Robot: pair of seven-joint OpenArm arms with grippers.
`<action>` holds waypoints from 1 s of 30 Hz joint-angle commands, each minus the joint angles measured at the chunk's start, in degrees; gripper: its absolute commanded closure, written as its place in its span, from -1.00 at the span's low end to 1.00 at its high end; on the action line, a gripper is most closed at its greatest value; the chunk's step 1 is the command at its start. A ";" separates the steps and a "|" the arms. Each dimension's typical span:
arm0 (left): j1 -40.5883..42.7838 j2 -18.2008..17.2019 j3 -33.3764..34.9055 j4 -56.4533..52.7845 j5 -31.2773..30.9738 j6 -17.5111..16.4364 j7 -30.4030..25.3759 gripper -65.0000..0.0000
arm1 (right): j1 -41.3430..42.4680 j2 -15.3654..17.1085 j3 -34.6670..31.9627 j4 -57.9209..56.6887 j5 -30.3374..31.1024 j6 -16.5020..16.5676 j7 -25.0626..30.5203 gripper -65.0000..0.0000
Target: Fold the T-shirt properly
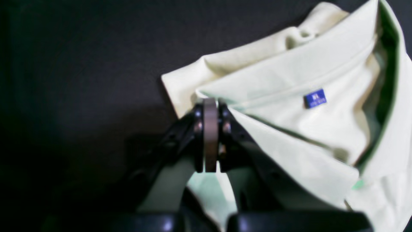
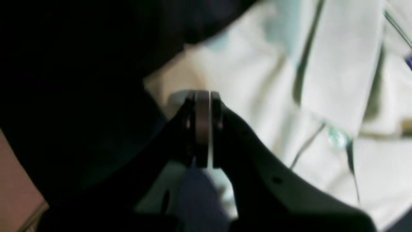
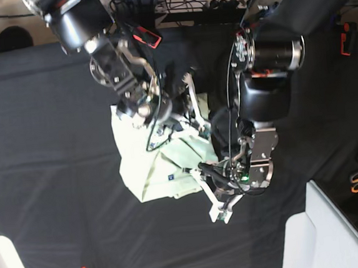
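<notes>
Both grippers, left (image 1: 210,106) and right (image 2: 202,96), are pinching the shirt (image 3: 147,168), at its edges; jaws clamped on fabric. Lifting evenly and keeping edges aligned should be helping the fold.

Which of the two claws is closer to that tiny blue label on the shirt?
The left gripper. It pinches a cloth corner close beside the blue label on the T-shirt. The right gripper grips farther away; its view shows the label only at the frame's edge.
</notes>
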 commanded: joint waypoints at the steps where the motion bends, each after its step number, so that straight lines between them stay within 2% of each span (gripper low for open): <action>1: -2.41 0.36 0.05 -0.83 -0.42 0.08 -2.63 1.00 | 1.82 -0.57 -0.04 -0.23 1.29 -1.44 1.12 0.98; 3: -3.73 0.36 0.05 -4.52 -0.42 0.08 -4.83 1.00 | 2.61 -0.57 -0.13 -2.25 3.66 -3.28 1.20 0.98; 6: -5.48 0.36 0.05 -9.89 -0.33 0.08 -8.35 1.00 | 2.61 -0.57 -0.22 -3.66 6.21 -3.37 2.96 0.98; 10: -5.92 0.36 0.58 -14.28 -0.33 0.16 -13.89 1.00 | 2.26 -0.57 -0.22 -7.18 6.39 -3.37 4.81 0.98; 15: -5.66 1.41 8.14 -16.92 -0.77 3.86 -18.81 1.00 | 0.42 -0.66 -0.22 -8.85 6.39 -3.37 6.30 0.98; 21: -6.89 1.50 8.66 -17.53 -1.04 4.03 -19.42 1.00 | -0.82 -0.75 -0.22 -8.58 6.48 -3.37 6.74 0.98; 26: -9.18 1.23 8.05 -17.62 -1.48 4.03 -18.98 1.00 | -0.46 -0.48 -0.22 0.03 6.30 -3.46 5.16 0.98; 28: -10.23 0.97 4.88 -17.89 -4.55 4.03 -18.63 1.00 | 0.59 -0.31 0.05 3.81 6.21 -3.55 2.08 0.98; 30: -11.20 -0.96 1.19 -17.45 -9.12 3.86 -16.08 1.00 | 1.82 0.48 0.22 6.89 6.13 -3.64 -0.47 0.98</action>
